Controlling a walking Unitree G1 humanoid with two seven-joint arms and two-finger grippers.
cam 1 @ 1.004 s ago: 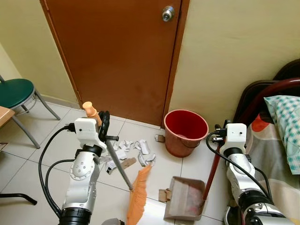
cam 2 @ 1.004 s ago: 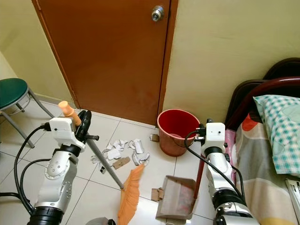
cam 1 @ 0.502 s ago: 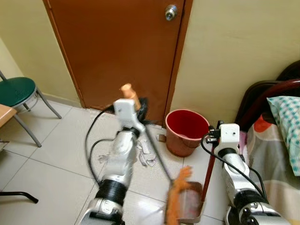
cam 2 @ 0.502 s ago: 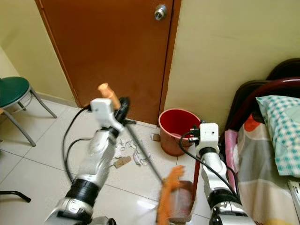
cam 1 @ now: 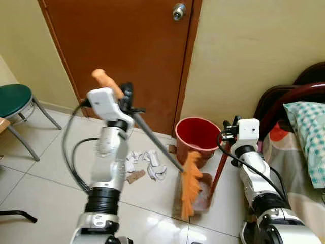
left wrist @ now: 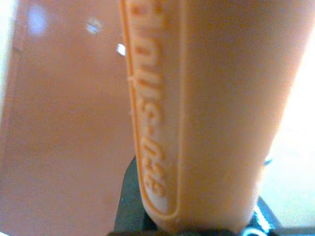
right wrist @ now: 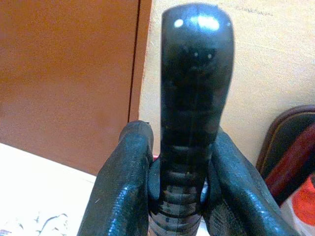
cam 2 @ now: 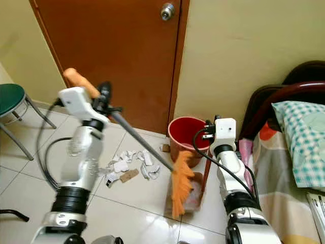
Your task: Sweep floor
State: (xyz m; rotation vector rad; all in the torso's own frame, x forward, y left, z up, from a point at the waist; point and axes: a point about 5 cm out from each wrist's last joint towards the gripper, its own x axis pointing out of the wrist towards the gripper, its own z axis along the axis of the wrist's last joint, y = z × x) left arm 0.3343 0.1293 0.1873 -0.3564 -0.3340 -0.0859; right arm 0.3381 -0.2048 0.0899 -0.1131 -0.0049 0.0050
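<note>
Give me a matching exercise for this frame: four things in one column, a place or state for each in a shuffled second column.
1. broom
2. dustpan
3. red bucket
4. paper scraps

A. against the wall beside the door
B. lying on the tiles left of the dustpan
C. bristles hanging over the dustpan, handle in the left gripper
D. on the floor, its handle held by the right gripper

Pairs: 1-C, 2-D, 3-A, 4-B

Open tiles lay left of the paper scraps [cam 1: 144, 163]; the red bucket [cam 1: 197, 140], door [cam 1: 122, 51] and bed [cam 1: 299, 152] hemmed in the dustpan [cam 1: 195, 195].
</note>
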